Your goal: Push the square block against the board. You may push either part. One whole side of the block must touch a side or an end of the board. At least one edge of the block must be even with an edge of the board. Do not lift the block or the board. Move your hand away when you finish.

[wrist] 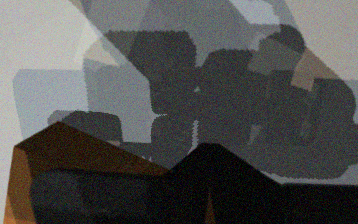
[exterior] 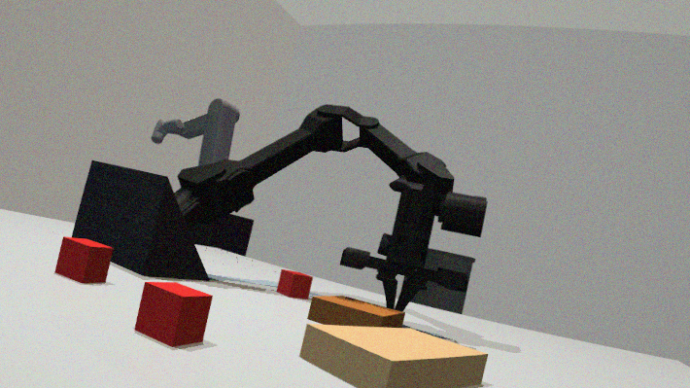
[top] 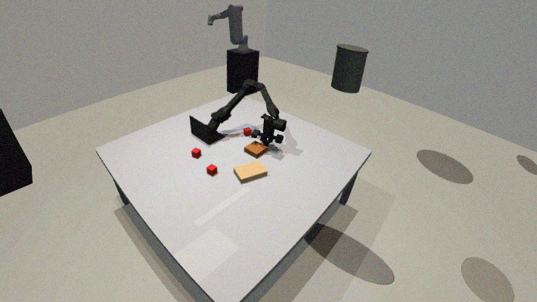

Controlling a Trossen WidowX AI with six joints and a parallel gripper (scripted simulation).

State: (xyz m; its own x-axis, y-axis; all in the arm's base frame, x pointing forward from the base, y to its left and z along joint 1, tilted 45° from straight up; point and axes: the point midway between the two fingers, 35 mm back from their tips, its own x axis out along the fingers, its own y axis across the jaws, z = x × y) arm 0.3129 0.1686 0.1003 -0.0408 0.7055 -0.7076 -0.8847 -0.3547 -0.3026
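Note:
The square block [top: 254, 149] [exterior: 346, 315] [wrist: 85, 149] is orange-brown and lies flat on the table. The board [top: 250, 171] [exterior: 396, 340] is light tan, rectangular and flat, nearer to the top view. In that view a strip of table shows between block and board, so they stand apart. My gripper [top: 266, 144] [exterior: 396, 308] is shut and empty, pointing down. Its fingertips are low, at the block's far right side, away from the board. In the wrist view the dark fingers cover part of the block; whether they touch it I cannot tell.
Red cubes stand on the table: one [top: 246, 131] [exterior: 293, 284] behind the block near the arm, one [top: 196, 153] [exterior: 84, 260] in front of the arm's base, and one [top: 212, 169] [exterior: 170, 315] left of the board. The arm's black base [top: 203, 132] stands at the back left.

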